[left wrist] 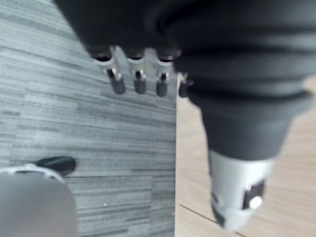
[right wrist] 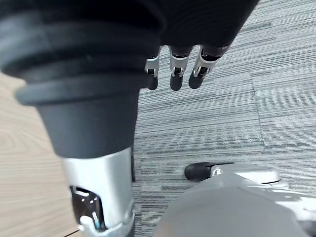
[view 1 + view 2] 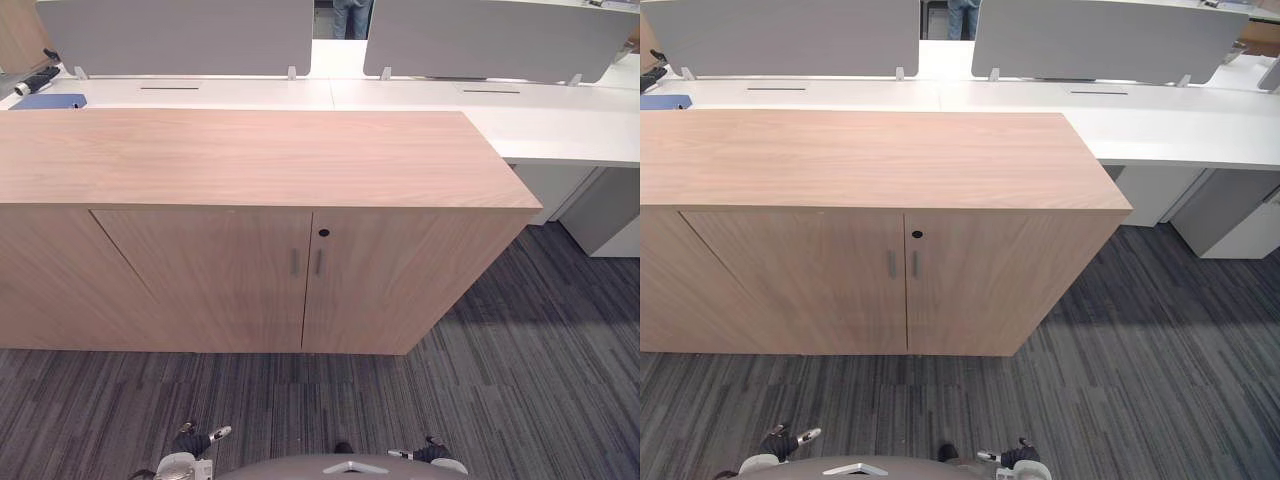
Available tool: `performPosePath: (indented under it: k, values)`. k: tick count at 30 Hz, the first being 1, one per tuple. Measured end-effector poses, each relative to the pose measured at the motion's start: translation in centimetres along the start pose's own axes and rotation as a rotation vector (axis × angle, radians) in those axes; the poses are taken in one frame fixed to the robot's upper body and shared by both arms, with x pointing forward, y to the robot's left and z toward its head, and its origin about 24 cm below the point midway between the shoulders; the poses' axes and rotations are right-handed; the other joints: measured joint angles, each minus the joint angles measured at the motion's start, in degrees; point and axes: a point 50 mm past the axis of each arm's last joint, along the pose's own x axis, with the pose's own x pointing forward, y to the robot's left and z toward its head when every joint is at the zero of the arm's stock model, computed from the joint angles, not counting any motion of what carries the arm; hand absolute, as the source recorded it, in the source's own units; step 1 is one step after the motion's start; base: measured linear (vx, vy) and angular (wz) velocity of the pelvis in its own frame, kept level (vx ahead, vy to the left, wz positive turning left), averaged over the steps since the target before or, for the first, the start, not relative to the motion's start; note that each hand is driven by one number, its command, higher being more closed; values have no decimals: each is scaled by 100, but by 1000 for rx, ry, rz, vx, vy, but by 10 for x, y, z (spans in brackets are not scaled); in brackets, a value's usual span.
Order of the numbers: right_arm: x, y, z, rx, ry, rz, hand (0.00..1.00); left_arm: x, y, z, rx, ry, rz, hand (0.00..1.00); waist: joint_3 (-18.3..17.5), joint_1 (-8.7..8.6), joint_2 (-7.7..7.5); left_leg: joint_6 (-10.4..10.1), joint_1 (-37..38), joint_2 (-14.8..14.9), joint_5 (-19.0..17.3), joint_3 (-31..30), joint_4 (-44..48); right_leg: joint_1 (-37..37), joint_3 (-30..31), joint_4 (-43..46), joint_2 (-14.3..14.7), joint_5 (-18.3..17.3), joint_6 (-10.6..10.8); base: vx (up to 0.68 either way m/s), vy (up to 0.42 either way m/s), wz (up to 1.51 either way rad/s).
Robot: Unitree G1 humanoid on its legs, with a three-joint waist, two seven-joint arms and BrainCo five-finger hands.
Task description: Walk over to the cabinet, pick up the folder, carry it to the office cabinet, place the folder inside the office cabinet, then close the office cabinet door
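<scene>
A low wooden cabinet stands right in front of me, top bare, both doors shut, with two slim handles at the middle seam. A blue folder lies flat on the white desk behind the cabinet's far left end. My left hand hangs low at my side over the carpet, fingers relaxed and holding nothing. My right hand hangs the same way on the other side, its fingers loose and empty. Both hands are well short of the cabinet front.
White desks with grey divider screens run behind and to the right of the cabinet. A black object lies beside the folder. A person's legs show in the gap between the screens. Dark striped carpet covers the floor.
</scene>
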Motion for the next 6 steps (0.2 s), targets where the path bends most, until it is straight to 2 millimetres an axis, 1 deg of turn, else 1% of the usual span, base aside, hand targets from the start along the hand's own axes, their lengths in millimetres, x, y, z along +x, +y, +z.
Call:
performPosePath:
  k: [6]
  values:
    - [0,0,-1,-1,5,0,0,0,1,-4,0,21,5,0,-9,-2,-9,-31,-13,-17,-7,-1,-9,-19,3,-1,-17,-14,-15,-50,-12,0]
